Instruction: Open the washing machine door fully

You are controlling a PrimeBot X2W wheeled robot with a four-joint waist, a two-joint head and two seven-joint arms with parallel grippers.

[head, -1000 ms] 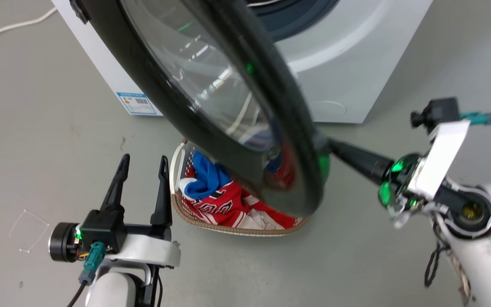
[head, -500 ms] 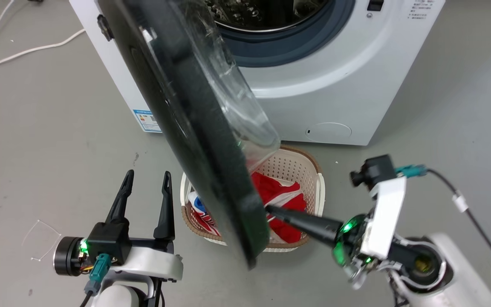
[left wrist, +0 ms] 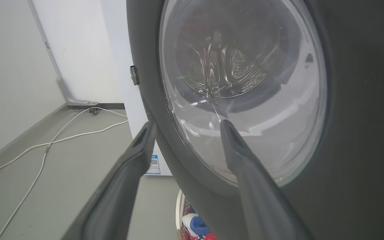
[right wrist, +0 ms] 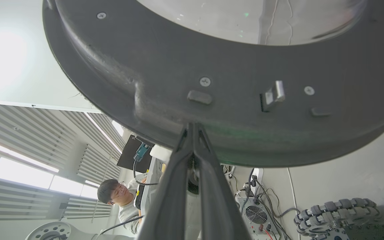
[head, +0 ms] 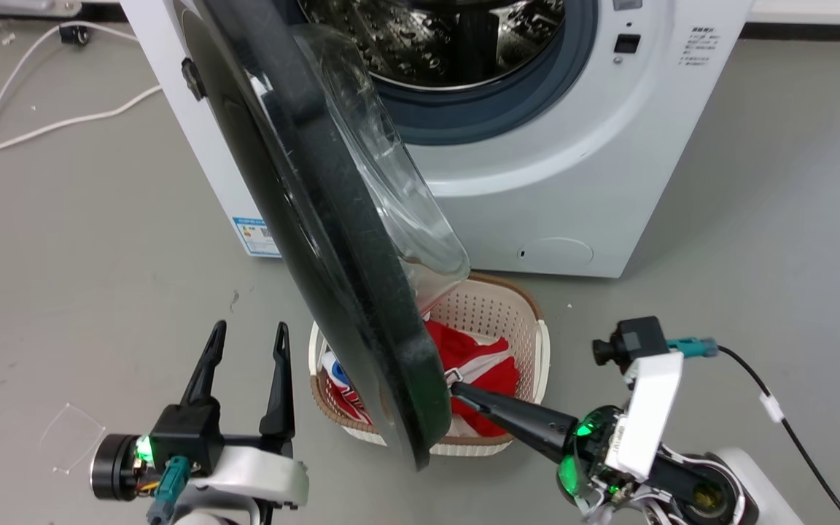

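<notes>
head view: the washing machine door (head: 332, 240) stands swung out from the washing machine (head: 573, 182), above a laundry basket (head: 541, 343). the right pincer (head: 456, 386), fingers together, touches its lower rim; the left pincer (head: 249, 327) hangs spread apart.

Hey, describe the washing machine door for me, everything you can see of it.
The washing machine door is a large round disc: a black, plastic-looking rim around a bulging clear glass bowl. Its inner face carries screws and a metal latch hook. Hinged at the washing machine's left side, it stands swung out from the drum opening, free edge over the laundry basket. The right gripper, shut, touches the rim's inner side with its tips; the open left gripper stands apart.
</notes>
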